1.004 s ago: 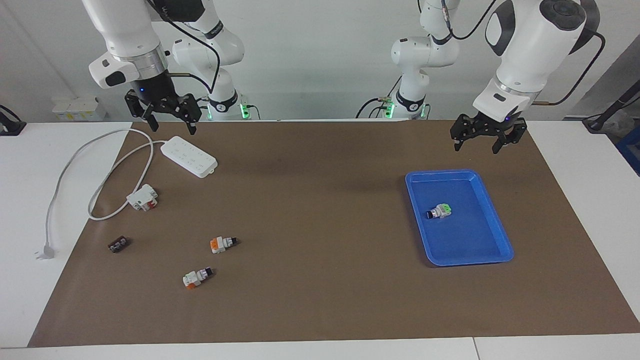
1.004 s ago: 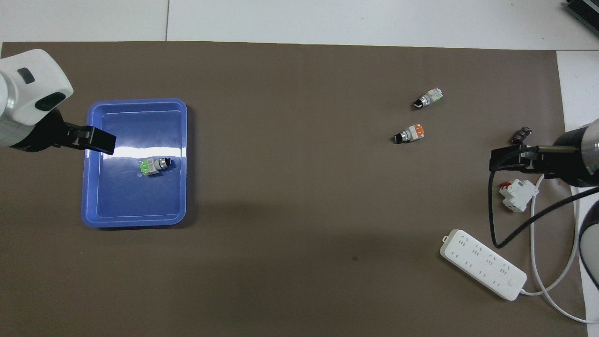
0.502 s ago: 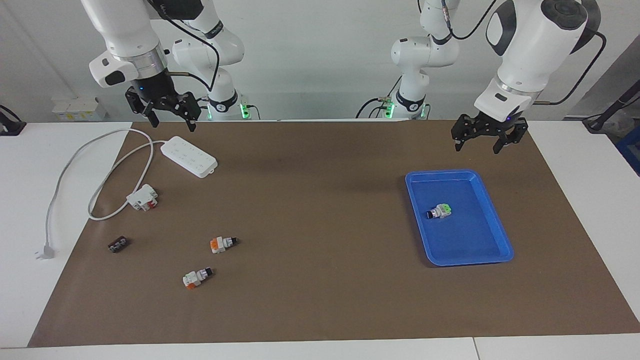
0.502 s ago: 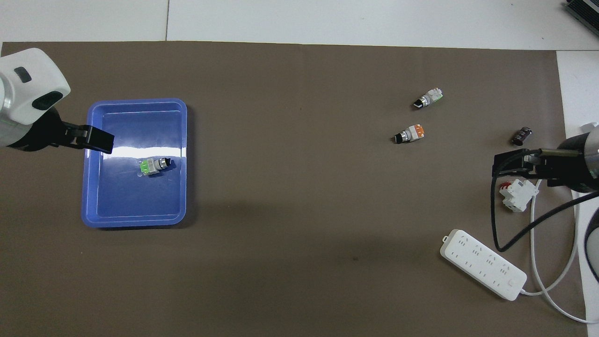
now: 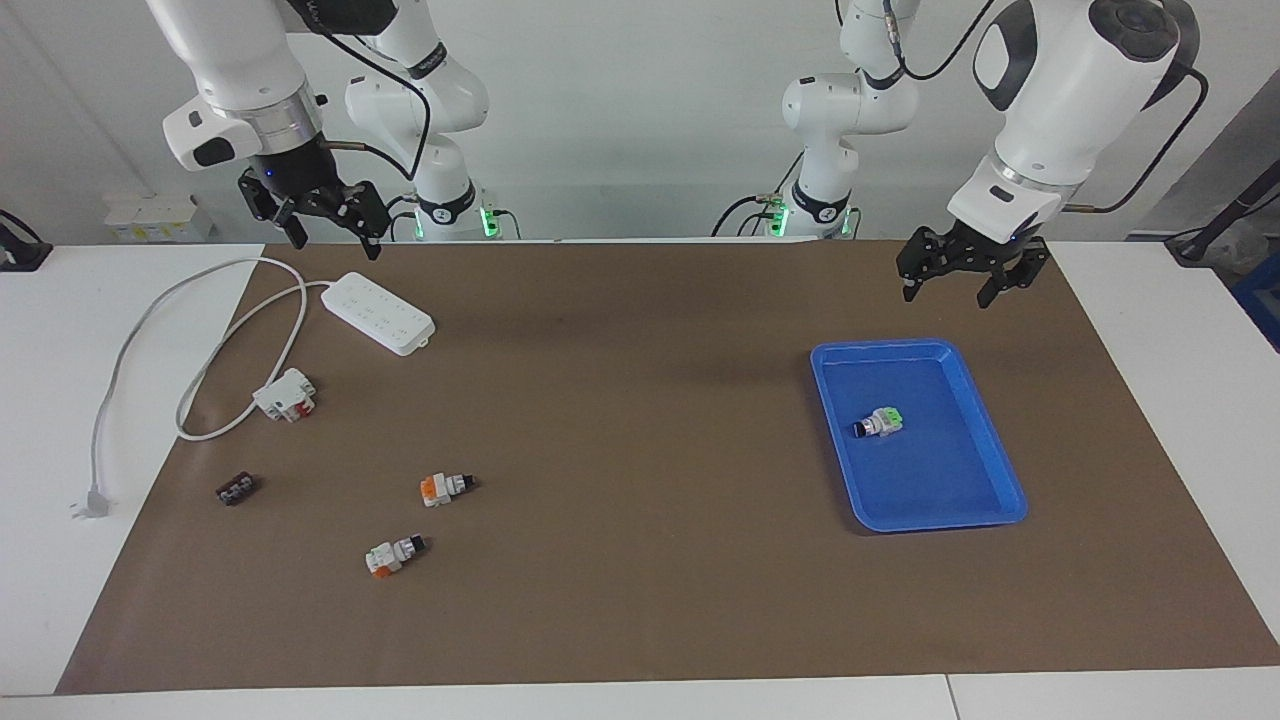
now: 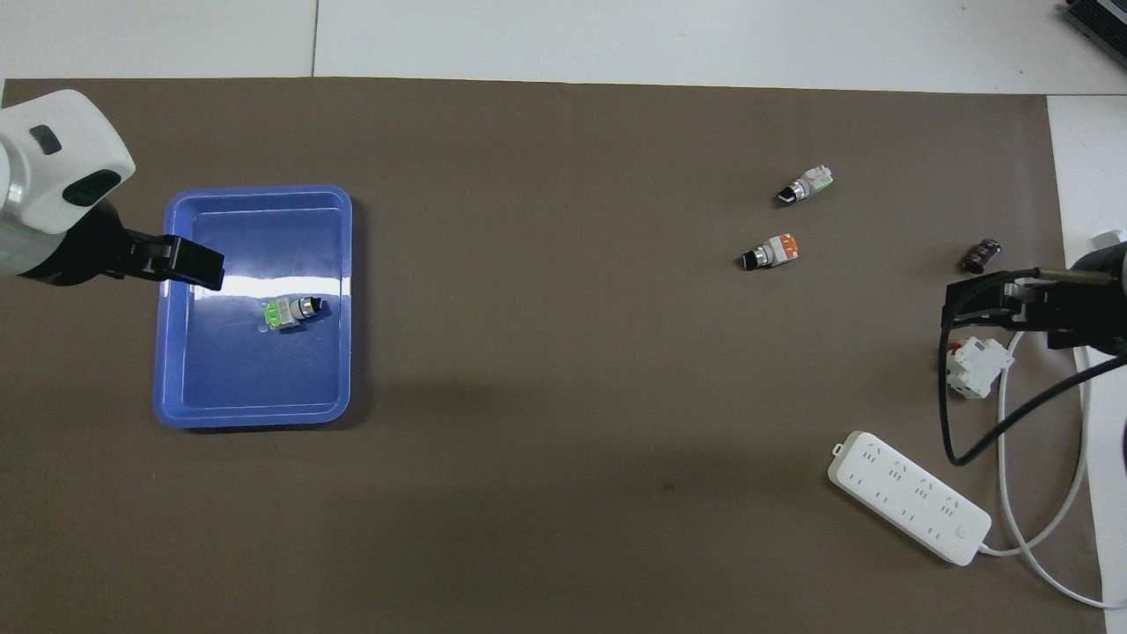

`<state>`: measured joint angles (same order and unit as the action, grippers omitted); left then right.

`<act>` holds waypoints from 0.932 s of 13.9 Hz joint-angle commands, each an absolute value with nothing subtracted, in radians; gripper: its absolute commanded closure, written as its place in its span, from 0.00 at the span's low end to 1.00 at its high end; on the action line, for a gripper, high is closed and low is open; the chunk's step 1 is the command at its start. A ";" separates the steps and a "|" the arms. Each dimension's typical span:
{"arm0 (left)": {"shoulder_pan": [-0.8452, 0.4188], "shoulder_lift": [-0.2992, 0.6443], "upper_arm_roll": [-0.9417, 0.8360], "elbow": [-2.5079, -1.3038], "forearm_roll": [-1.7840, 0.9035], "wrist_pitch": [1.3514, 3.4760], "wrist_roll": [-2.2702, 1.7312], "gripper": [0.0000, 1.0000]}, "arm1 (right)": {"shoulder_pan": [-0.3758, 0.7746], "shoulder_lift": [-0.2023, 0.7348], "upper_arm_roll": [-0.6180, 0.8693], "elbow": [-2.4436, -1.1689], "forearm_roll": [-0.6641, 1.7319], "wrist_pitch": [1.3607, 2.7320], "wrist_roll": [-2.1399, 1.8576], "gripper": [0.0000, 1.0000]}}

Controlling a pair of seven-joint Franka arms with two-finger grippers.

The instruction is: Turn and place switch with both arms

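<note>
A small white switch with a green face and black knob [image 5: 879,424] lies on its side inside the shallow blue plastic tray [image 5: 1000,470], clear of every rim. Two more such switches with orange faces [image 5: 445,487] [image 5: 394,554] lie apart on the brown paper mat [image 5: 640,560] toward the right arm's end — open mat all round them. Both grippers hang raised with fingers spread wide, holding nothing — the left gripper [image 5: 961,276] over the mat at the tray's robot-side edge, the right gripper [image 5: 322,222] over the mat's edge by the white power strip [image 5: 378,313].

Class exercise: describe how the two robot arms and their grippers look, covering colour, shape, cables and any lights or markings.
Both arms are glossy white with rounded, jointed segments. The left arm has a dark grey cap on its joint; the right arm ends in a silver ring. Thin black cables loop along each. The left gripper and right gripper are black, with linked fingers. Green lights glow at both bases.
</note>
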<state>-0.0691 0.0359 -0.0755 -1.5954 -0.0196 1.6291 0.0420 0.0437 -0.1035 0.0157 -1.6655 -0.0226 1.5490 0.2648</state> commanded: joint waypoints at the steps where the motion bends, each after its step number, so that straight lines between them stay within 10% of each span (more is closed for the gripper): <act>1: -0.063 0.038 -0.068 -1.583 -0.031 1.606 0.037 0.00 | 0.023 -0.080 0.038 -1.624 -0.026 1.508 0.281 0.00; 13: -0.063 0.040 -0.067 -1.595 -0.002 1.680 0.037 0.00 | 0.031 -0.074 0.037 -1.623 -0.021 1.528 0.264 0.00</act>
<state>-0.0601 0.0379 -0.0695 -1.5955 -0.0175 1.6615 0.0420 0.0451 -0.0894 0.0269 -1.6447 -0.0226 1.5297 0.2648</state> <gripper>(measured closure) 0.000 0.000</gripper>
